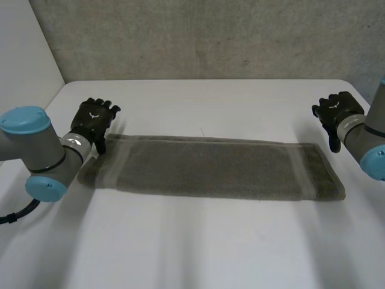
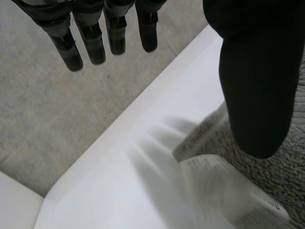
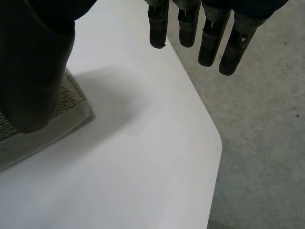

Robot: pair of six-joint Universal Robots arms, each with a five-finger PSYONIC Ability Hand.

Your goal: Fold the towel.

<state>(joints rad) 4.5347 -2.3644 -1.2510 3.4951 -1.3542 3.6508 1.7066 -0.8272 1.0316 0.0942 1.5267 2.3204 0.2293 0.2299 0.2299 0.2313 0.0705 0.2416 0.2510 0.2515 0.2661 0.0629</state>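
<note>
A grey towel (image 1: 210,168) lies on the white table (image 1: 198,241) as a long flat strip, running left to right. My left hand (image 1: 91,123) hovers at the towel's far left corner, fingers straight and apart from the thumb, holding nothing. In the left wrist view its fingers (image 2: 90,38) hang above the table edge and its thumb (image 2: 257,86) is over the towel (image 2: 267,167), beside a white label (image 2: 224,181). My right hand (image 1: 337,114) is open just beyond the far right corner. Its thumb (image 3: 33,67) stands above the towel's corner (image 3: 57,119).
Grey floor shows beyond the table. The table's far right corner (image 3: 209,143) drops off to the grey floor (image 3: 267,143) under my right hand's fingertips (image 3: 209,43). Bare table lies in front of the towel.
</note>
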